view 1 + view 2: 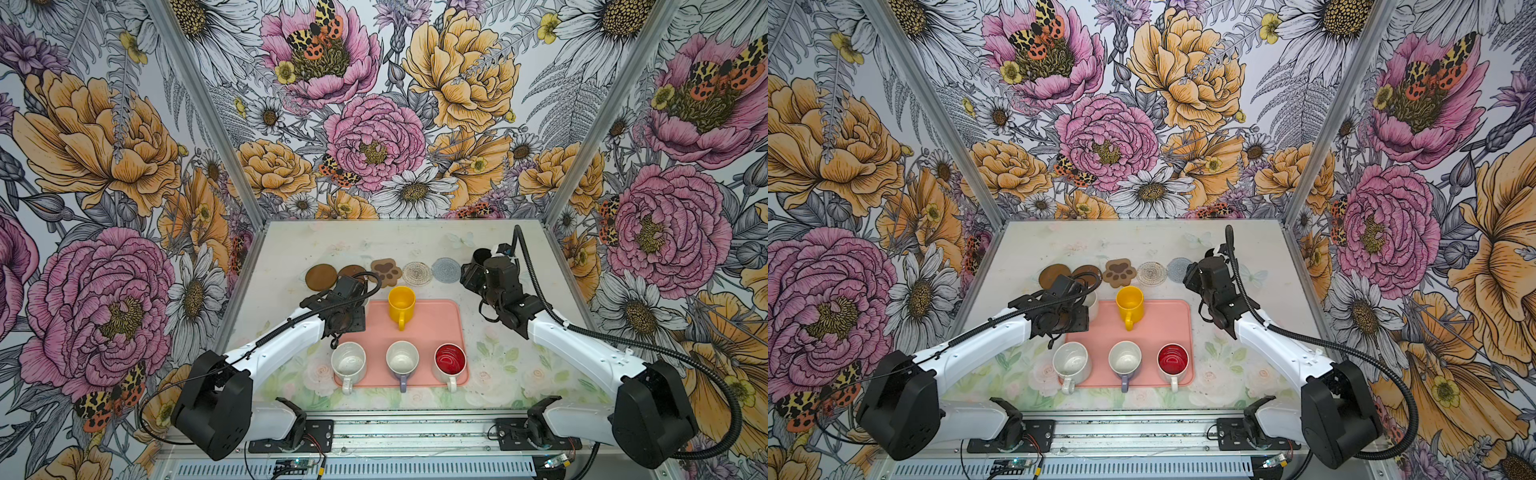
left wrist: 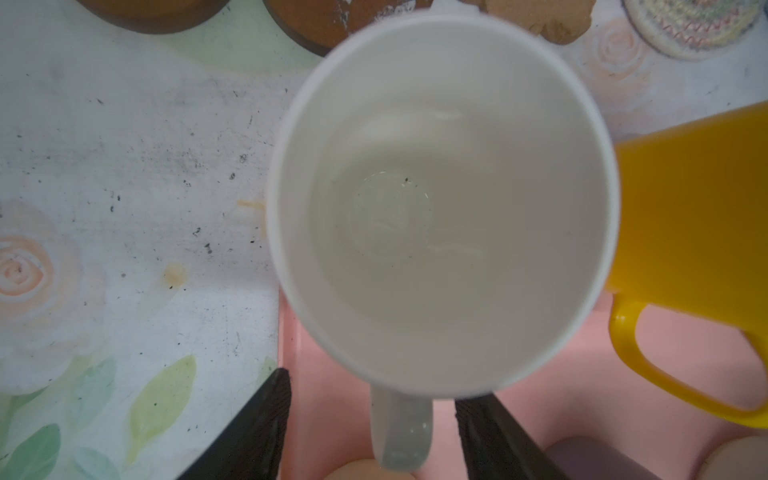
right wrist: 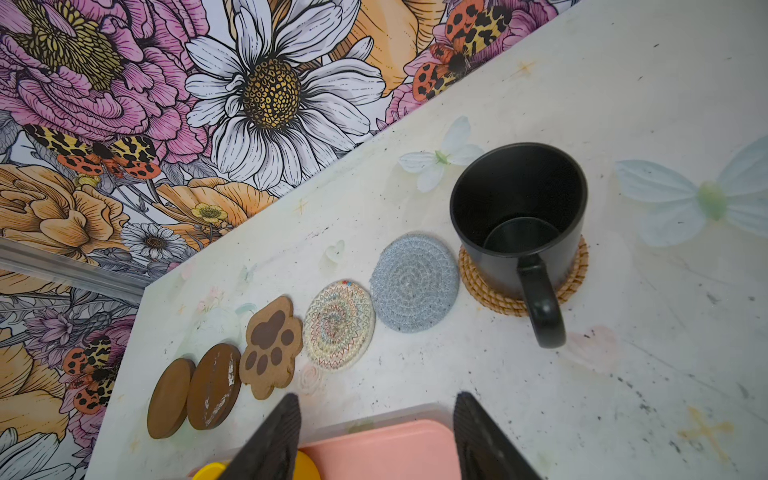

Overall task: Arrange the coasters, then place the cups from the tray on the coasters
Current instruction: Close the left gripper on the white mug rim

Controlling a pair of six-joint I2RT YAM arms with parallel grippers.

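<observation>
A row of coasters lies behind the pink tray [image 1: 419, 328]: two dark brown discs [image 1: 321, 277], a paw shape [image 1: 386, 272], a cream patterned disc [image 1: 417, 273] and a pale blue one [image 1: 446, 269]. A black mug [image 3: 517, 216] stands on the rattan coaster [image 3: 478, 286]. My left gripper [image 2: 376, 388] hangs over the white mug [image 2: 440, 208] at the tray's back left corner. Its open fingers straddle the handle [image 2: 401, 432] with gaps on both sides. My right gripper [image 3: 378, 397] is open and empty above the table, near the tray's back right corner.
A yellow mug [image 1: 402, 303] stands at the tray's back middle. Along the tray's front are a speckled white mug [image 1: 348, 359], a lavender mug [image 1: 402, 358] and a white mug with a red inside [image 1: 450, 359]. Flowered walls close in three sides.
</observation>
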